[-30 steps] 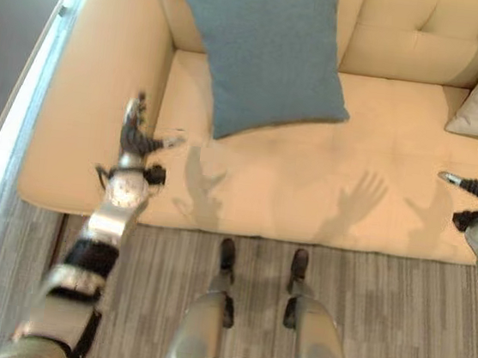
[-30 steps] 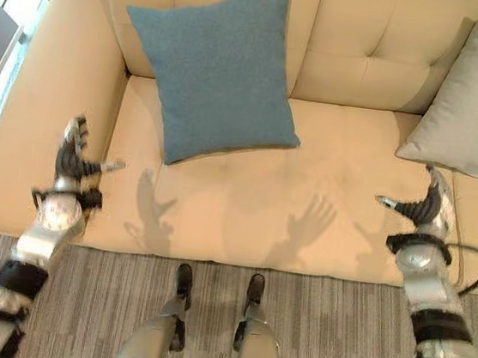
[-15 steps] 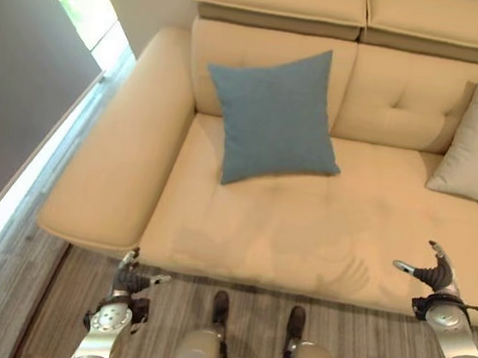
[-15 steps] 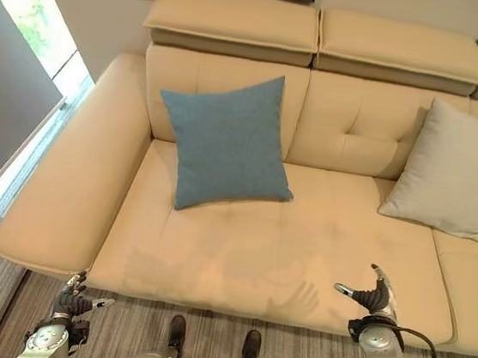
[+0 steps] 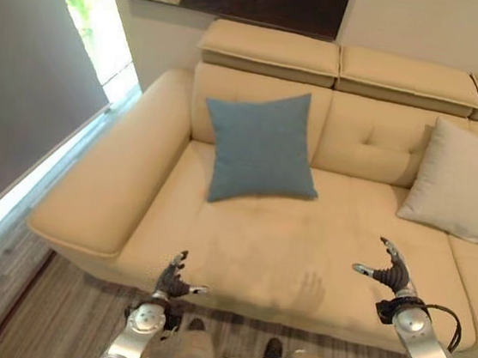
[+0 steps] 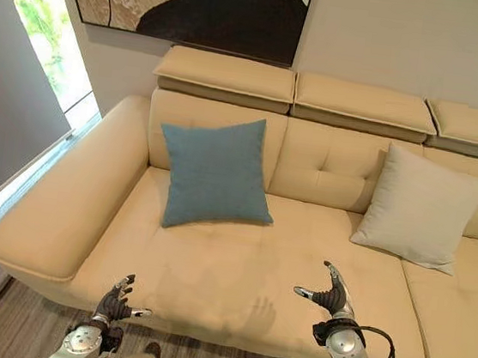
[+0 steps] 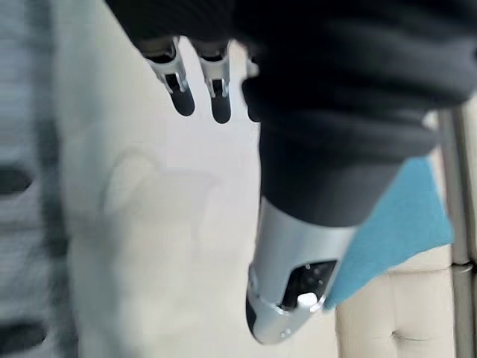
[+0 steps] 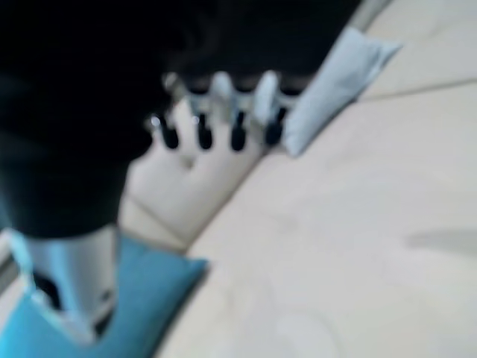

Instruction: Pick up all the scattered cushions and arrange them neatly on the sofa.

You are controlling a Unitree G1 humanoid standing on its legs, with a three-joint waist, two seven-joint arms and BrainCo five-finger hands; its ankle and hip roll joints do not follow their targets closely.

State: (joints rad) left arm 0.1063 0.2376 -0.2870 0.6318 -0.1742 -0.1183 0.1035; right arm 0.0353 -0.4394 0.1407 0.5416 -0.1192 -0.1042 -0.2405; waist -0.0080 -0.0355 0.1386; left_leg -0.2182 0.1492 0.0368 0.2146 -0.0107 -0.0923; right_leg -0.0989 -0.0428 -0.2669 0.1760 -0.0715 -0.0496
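Overhead, a blue cushion [image 5: 262, 145] leans upright against the cream sofa [image 5: 299, 255] backrest at the robot's left, a pale grey cushion [image 6: 420, 207] (plumper) further right. Both hands hover over the seat's front edge: left hand [image 5: 171, 284] and right hand [image 6: 327, 296], fingers spread, empty. Each wrist view shows straight fingers [image 7: 179, 82] above bare seat.

From the head we look down with 2 eyes set slightly apart, both sharing the cream sofa [image 6: 238, 265], well below. Our 2 wrist views look close along each hand's fingers [image 7: 179, 93] over the seat; both catch the blue cushion [image 8: 141, 306].
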